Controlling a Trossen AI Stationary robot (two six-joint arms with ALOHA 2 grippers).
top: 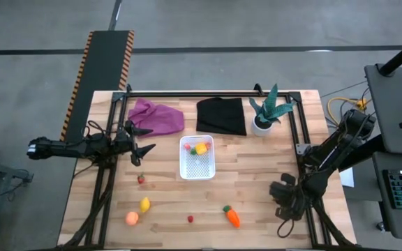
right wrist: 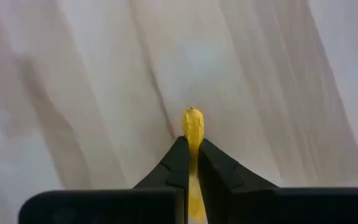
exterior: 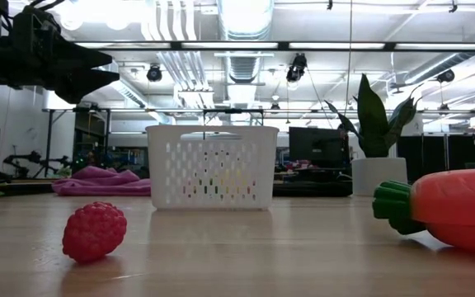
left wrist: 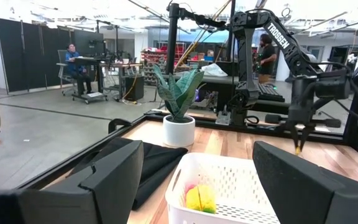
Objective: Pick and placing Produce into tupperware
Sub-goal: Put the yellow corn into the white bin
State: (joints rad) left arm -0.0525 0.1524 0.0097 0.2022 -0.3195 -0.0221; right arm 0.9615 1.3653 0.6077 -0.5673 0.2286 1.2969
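The white tub (top: 197,167) stands mid-table with blocky yellow, green and pink-red pieces (top: 187,147) inside. On the near table lie a red berry (top: 141,179), a lemon (top: 144,204), a peach (top: 132,217), a small berry (top: 190,219) and a carrot (top: 232,216). My left gripper (top: 147,139) is open and empty, left of the tub, and points at it; the tub also shows in its wrist view (left wrist: 229,180). My right gripper (top: 283,193) is near the table's right edge, shut on a small yellow thing (right wrist: 192,124). My right gripper pinches a thin yellow thing between its two fingers (right wrist: 178,158). The fingers point down at the table. The thing's end (right wrist: 192,121) sticks out past the fingertips. What it is cannot be told. From the left wrist view, its tip (left wrist: 298,149) hangs clear of the table.
A purple cloth (top: 156,116), a black cloth (top: 221,116) and a potted plant (top: 266,115) stand along the far edge. A black frame (top: 208,93) runs around the table. People show in the room beyond (left wrist: 73,62).
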